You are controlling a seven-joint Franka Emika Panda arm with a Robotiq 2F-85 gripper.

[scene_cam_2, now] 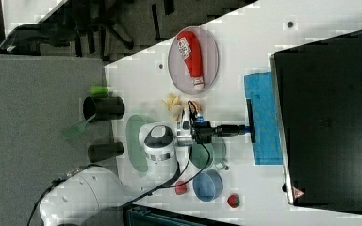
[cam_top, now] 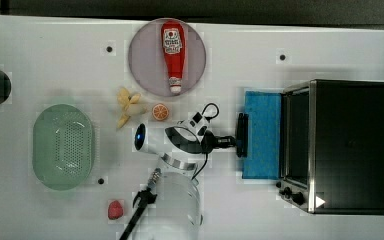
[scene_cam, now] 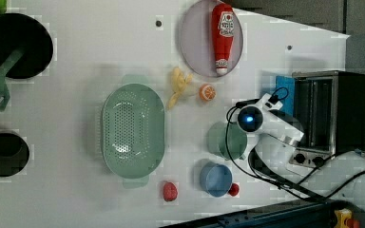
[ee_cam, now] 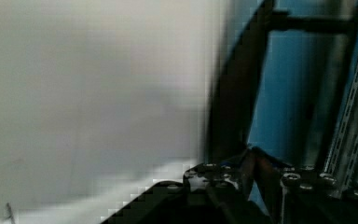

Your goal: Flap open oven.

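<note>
Black handle [cam_top: 241, 135] | gripper [cam_top: 234, 141] clamped on it | oven [cam_top: 347, 146] door down

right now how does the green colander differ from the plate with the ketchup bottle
The green colander is an oval, perforated basin; the plate is round, flat and pale grey. The colander holds nothing, while the plate carries the ketchup bottle lying on its side. The colander looks larger than the plate. Both rest on the white table.

Black oven [cam_top: 352, 145] with silver front frame and blue-tinted glass door [cam_top: 262, 135]; red ketchup bottle [cam_top: 173, 52], white cap, on a pale lilac plate [cam_top: 142, 60]; perforated mint-green colander [cam_top: 63, 146]; orange citrus half [cam_top: 160, 112]; white table [cam_top: 55, 60]
</note>
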